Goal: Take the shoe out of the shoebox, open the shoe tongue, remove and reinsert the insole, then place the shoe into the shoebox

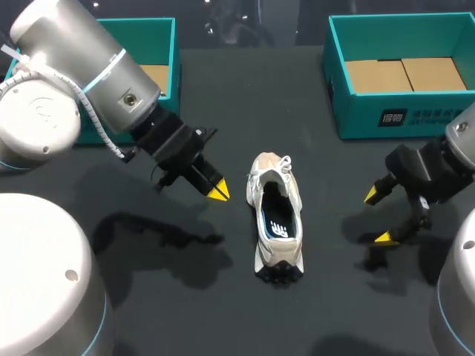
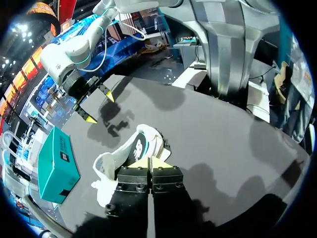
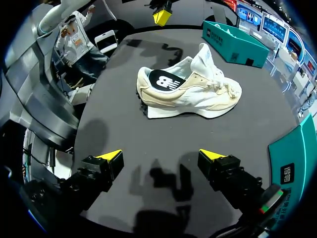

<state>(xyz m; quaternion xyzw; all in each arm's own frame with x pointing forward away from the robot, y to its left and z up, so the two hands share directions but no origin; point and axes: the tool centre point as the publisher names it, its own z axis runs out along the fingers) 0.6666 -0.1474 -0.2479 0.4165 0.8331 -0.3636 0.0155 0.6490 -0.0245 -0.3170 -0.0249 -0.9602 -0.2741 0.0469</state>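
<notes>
One shoe (image 1: pixel 276 222) stands on its sole in the middle of the table (image 1: pixel 245 96), outside both boxes. Its long axis runs almost straight away from you, with the dark heel nearest you and the laces and toe at the far end. The mouth faces up and the insole (image 1: pixel 278 228) shows inside it.

Your left gripper (image 1: pixel 217 193) is the nearer one. It hangs just beside the shoe's left flank, level with the laces, tips aimed at the shoe and pressed together on nothing. In its wrist view the shoe lies just ahead of the fingers. You would likely need to part them before working the tongue.

Your right gripper (image 1: pixel 378 216) is well apart from the shoe on the other flank, fingers spread wide and empty. From its wrist, the shoe lies broadside ahead, so the gap between the fingers runs along the shoe's length, not across it.

The right shoebox (image 1: pixel 371 111) and left shoebox (image 1: pixel 169 67) sit at the far corners.
</notes>
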